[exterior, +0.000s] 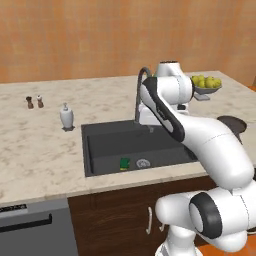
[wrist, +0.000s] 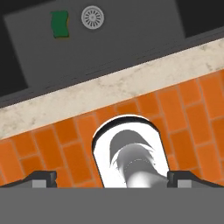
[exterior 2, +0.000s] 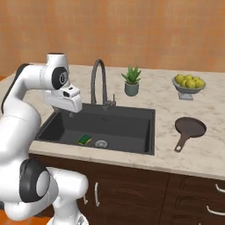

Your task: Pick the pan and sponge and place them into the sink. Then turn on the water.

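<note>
The green sponge (exterior: 124,163) (exterior 2: 85,139) (wrist: 60,24) lies on the floor of the dark grey sink (exterior: 100,145) (exterior 2: 127,125) (wrist: 131,39), just left of the round silver drain (exterior 2: 101,143). On the counter right of the sink rests the dark brown pan (exterior 2: 190,127) (exterior: 231,124), its handle toward the front; my arm partly covers it in the left base view. My gripper (exterior: 151,125) (exterior 2: 70,110) (wrist: 112,180) hangs open and empty high in front of the sink, well short of the arched faucet (exterior 2: 99,83) (exterior: 141,82). No water is in view at the spout.
A bowl of lemons (exterior 2: 189,84) (exterior: 206,85) stands behind the pan, and a potted plant (exterior 2: 131,81) behind the sink. On the counter left of the sink are a soap dispenser (exterior: 66,117) and two small shakers (exterior: 34,102). Below the counter are a dishwasher (exterior: 30,230) and cabinets.
</note>
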